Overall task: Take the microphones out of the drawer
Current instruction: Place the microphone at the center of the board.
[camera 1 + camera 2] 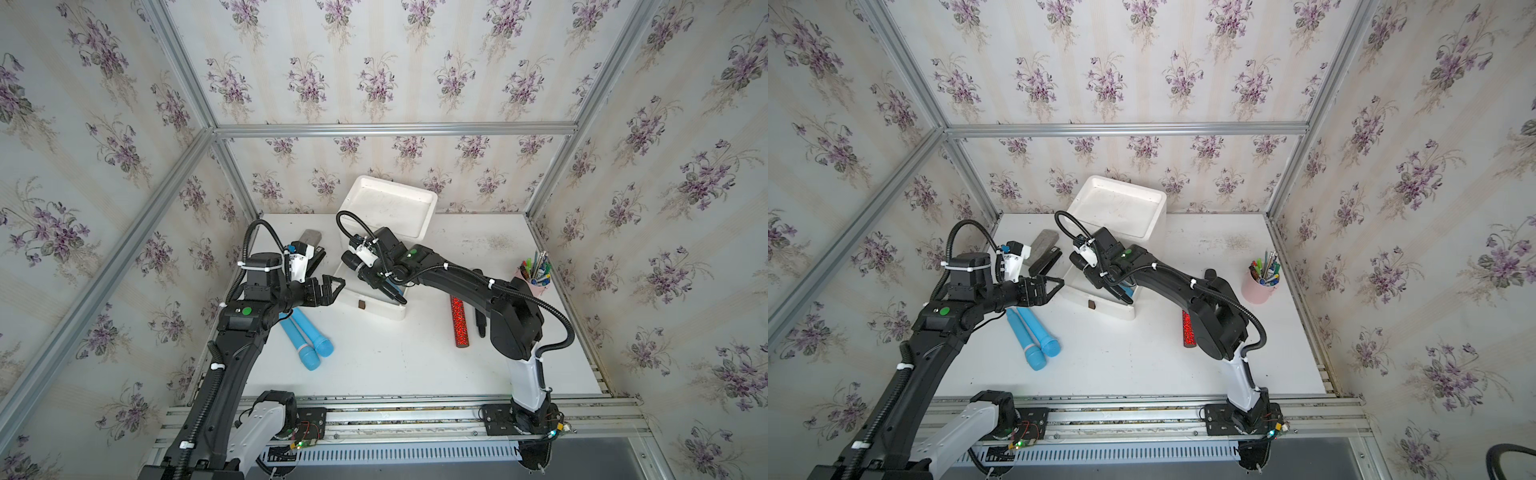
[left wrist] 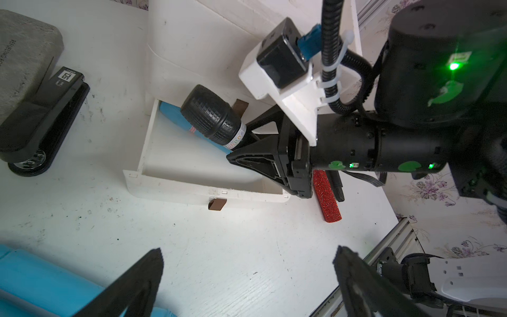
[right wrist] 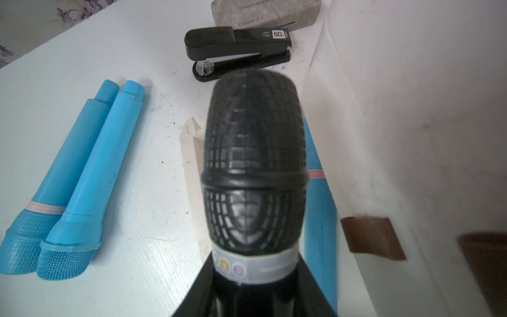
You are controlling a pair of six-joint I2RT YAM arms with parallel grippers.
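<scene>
table front: two blue microphones (image 1: pixel 307 340) lie side by side outside the drawer (image 2: pixel 175 189).
left gripper (image 1: pixel 336 290): jaws spread wide, empty, near the drawer's left end.
drawer: open, one blue microphone (image 2: pixel 170 109) lies inside.
black microphone (image 2: pixel 211 115): right gripper (image 2: pixel 241 142) is clamped on its handle, raised above the drawer.
axis: diagonal across the drawer, head toward the robot's left and the cabinet (image 1: pixel 390 203); tilt unclear.
remaining, my read: carry it clear and set it on the table.

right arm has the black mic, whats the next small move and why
Probably lift the right gripper straight up: it is shut on the black microphone, which hangs over the open drawer, with a blue microphone lying inside.
</scene>
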